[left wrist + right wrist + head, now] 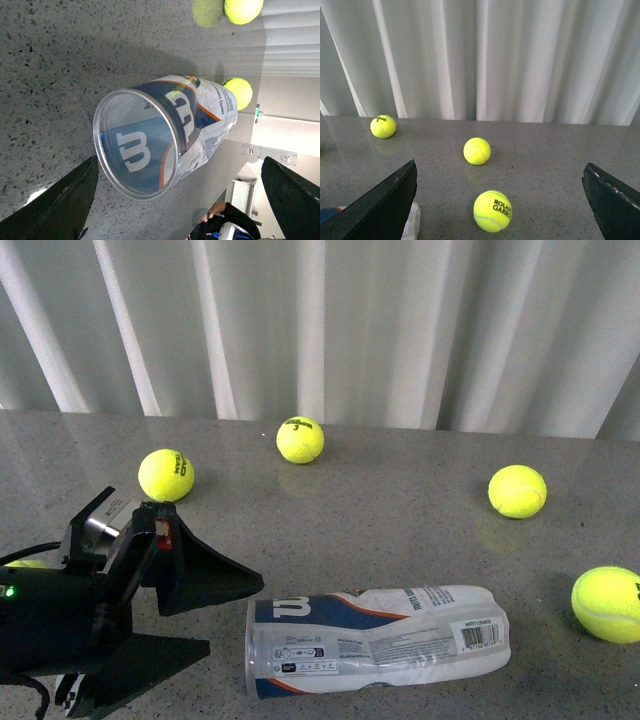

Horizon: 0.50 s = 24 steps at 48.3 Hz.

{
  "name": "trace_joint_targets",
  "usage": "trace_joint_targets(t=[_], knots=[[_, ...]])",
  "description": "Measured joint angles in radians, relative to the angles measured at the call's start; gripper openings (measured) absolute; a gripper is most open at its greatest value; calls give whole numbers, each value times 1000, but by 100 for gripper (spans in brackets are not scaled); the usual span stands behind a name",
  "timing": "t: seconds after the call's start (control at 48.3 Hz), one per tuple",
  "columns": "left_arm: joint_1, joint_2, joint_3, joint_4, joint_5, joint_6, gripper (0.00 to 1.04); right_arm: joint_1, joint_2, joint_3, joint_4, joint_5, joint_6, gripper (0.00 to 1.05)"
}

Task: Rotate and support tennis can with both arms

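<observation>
As I read the feeds from nearest to farthest, my left claw [235,615], two flat black fingers on a bulky black arm with a green light, sits low at the near left of the grey speckled table [400,530], fingers spread wide with nothing between them. Just beyond the fingertips lies the tall clear plastic tennis can [380,640] with its white and navy label. It is flat on its side, with the silver-rimmed mouth turned toward that claw. The left wrist camera looks straight into the mouth and shows a gap between fingers and rim, so there is no contact. My right claw [499,164] is absent from the front camera. Its own camera shows both black fingers splayed apart and empty, with a sliver of white label in one corner that I take to be the can's other end. I judge this to be the approach step: neither arm has the can. The next move, I think, calls for easing the left claw forward to straddle the rim and closing gently, since thin plastic may buckle, while the right claw comes in to steady the other end before any turn. Farther out, five fuzzy yellow tennis balls [517,490] lie scattered, one near the can's far end, and behind them hangs a pleated white curtain [400,330].
</observation>
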Motion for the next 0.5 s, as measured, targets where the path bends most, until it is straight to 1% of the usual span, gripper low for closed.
trace_joint_targets(t=[0.228, 0.497], knots=[[-38, 53, 13, 60, 10, -67, 98, 0, 0, 0, 0, 0, 0, 98], [-63, 103, 23, 121, 29, -142, 98, 0, 0, 0, 0, 0, 0, 98]])
